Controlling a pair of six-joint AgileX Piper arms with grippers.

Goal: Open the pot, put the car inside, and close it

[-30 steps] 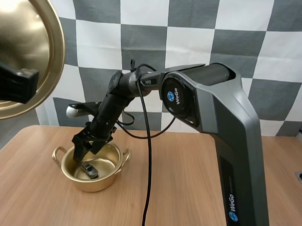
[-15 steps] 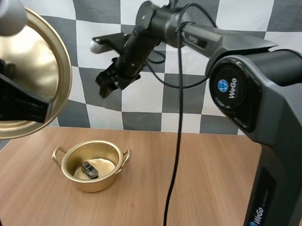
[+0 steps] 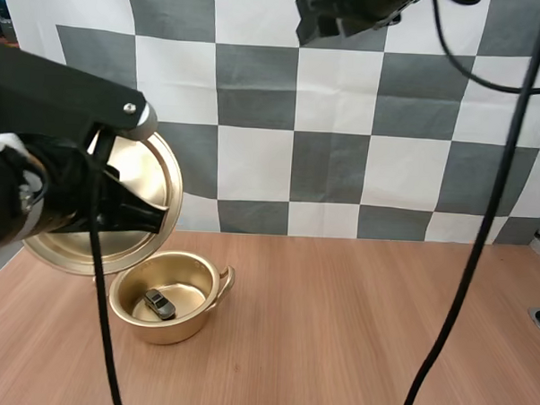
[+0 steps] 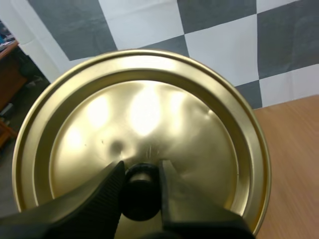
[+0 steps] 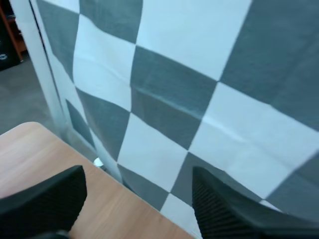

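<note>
The gold pot (image 3: 168, 328) sits open on the wooden table (image 3: 354, 332), and the small dark toy car (image 3: 160, 303) lies on its floor. So opening and loading look done, and only the closing is left.

My left gripper (image 4: 141, 172) pinches the black knob (image 4: 141, 199) of the gold lid (image 4: 149, 104) between its two fingers. The lid hangs tilted, nearly on edge, well above the pot's left side and nearer the camera (its lower edge is still well above the rim). Gripped by the knob, the lid can be swung flat and lowered centred on the pot.

My right gripper (image 5: 138, 174) is high above the pot and off to its right. Its fingers are spread wide with nothing between them, a place that, I judge, leaves the lid a free path down.
</note>
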